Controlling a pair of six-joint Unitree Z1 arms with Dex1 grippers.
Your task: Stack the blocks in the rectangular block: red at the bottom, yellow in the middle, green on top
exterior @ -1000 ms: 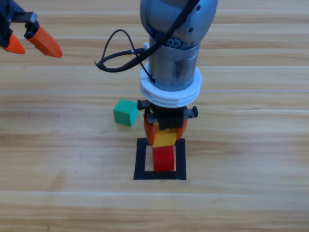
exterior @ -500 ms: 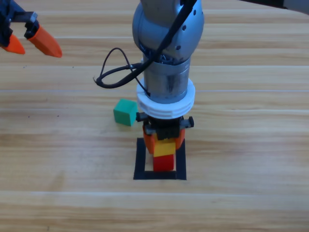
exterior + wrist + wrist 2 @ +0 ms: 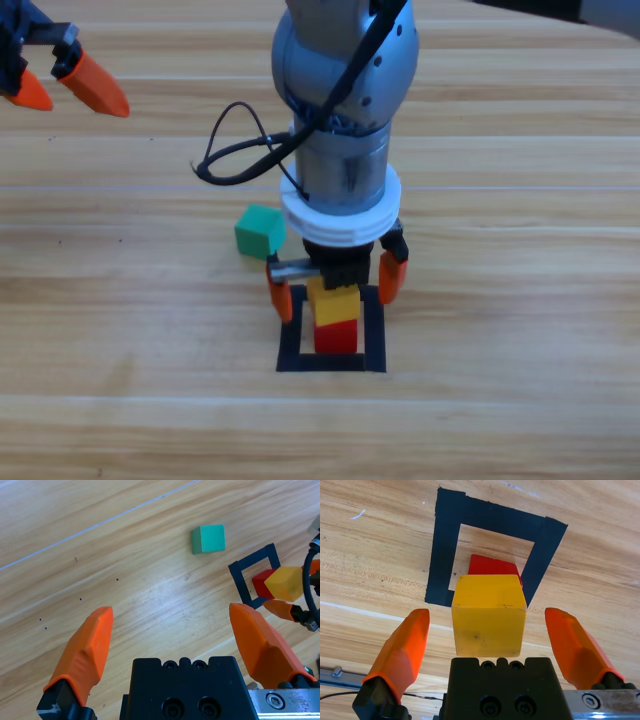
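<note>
Resting on the red cube (image 3: 337, 338) inside the black tape outline (image 3: 291, 330), the yellow cube (image 3: 333, 304) is flanked by the spread right end effector (image 3: 336, 285), apparently just released. Beyond the outline, the green cube (image 3: 260, 231) awaits stacking; the left end effector (image 3: 68, 88) is parked open.

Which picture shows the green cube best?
The left wrist view: the green cube lies in the open on the wood with nothing covering it, and its top and one side show. The high view shows it too, close beside the right arm's wrist. The right wrist view does not show it.
</note>
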